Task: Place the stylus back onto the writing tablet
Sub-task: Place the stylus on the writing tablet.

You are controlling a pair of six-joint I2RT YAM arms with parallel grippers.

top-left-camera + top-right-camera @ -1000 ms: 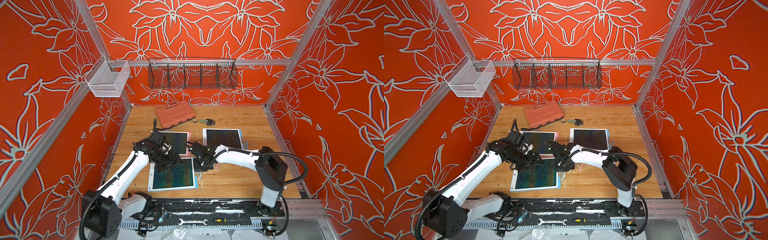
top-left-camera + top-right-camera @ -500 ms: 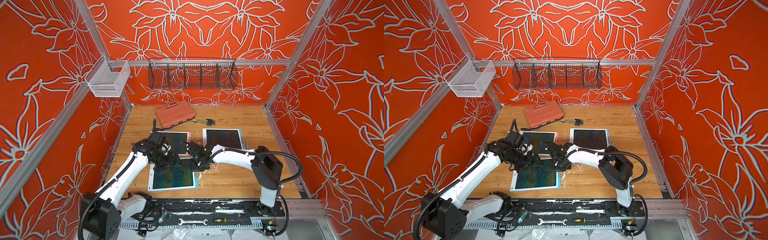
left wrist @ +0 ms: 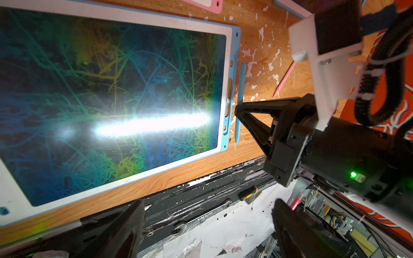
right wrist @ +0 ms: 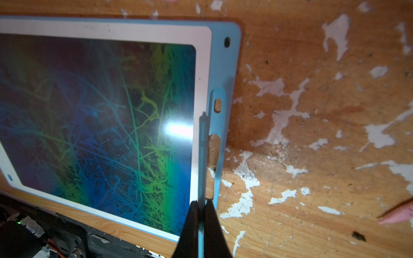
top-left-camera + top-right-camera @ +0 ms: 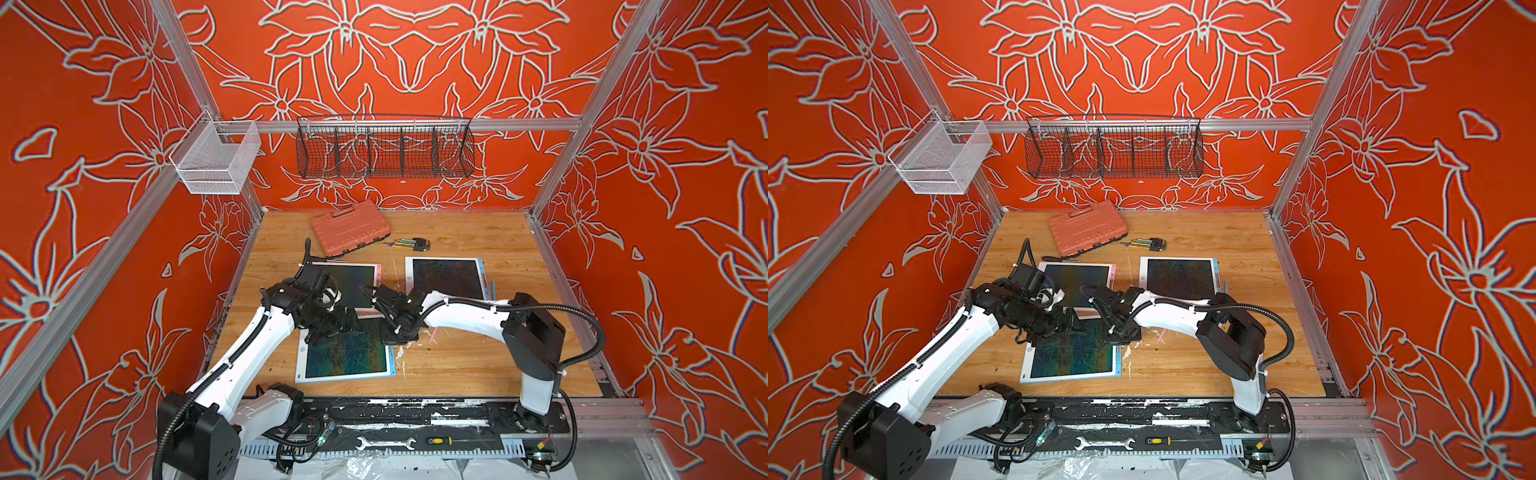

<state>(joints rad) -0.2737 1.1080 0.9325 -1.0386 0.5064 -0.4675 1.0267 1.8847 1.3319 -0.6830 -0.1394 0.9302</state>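
Overhead pair looks down; wrist cameras share tablet (image 4: 202, 67).

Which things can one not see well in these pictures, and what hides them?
- blue stylus: both top views, too thin, mostly under the right gripper.
- Its height above the writing tablet: neither wrist view shows the gap clearly.
- pink stylus: right wrist view, cut off by the edge.
- Part of the screen: left wrist view, washed out by glare.

Over far edge of near tablet (image 5: 345, 353): left gripper (image 5: 323, 334) and right gripper (image 5: 392, 336), close together. Behind, two more tablets (image 5: 353, 281) (image 5: 446, 276); at back, case (image 5: 349, 227) on table (image 5: 478, 365).
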